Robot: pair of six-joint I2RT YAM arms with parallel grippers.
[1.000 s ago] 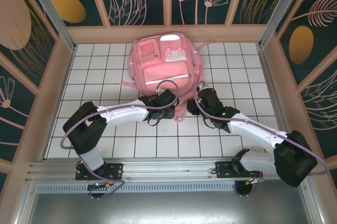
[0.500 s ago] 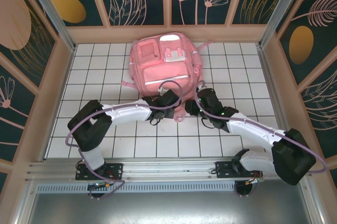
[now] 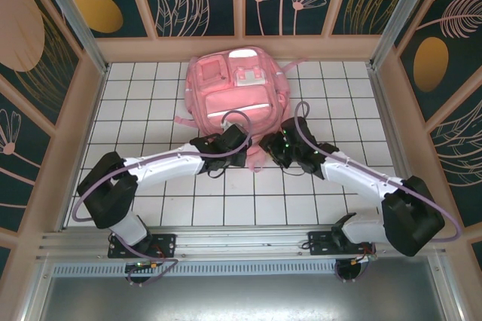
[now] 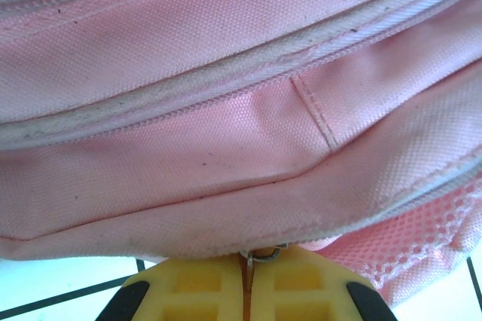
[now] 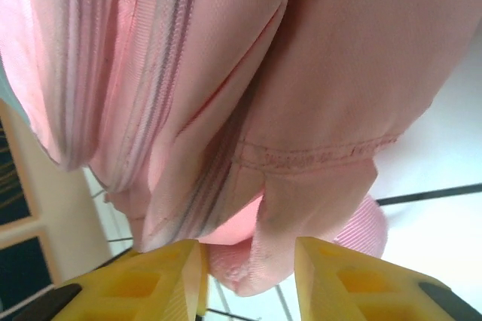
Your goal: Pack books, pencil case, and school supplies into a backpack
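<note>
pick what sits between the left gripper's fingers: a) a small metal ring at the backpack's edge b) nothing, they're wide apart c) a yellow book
a: the left gripper has its yellow fingers pressed together, and a small metal ring pokes out between them at the lower edge of the pink backpack.
</note>
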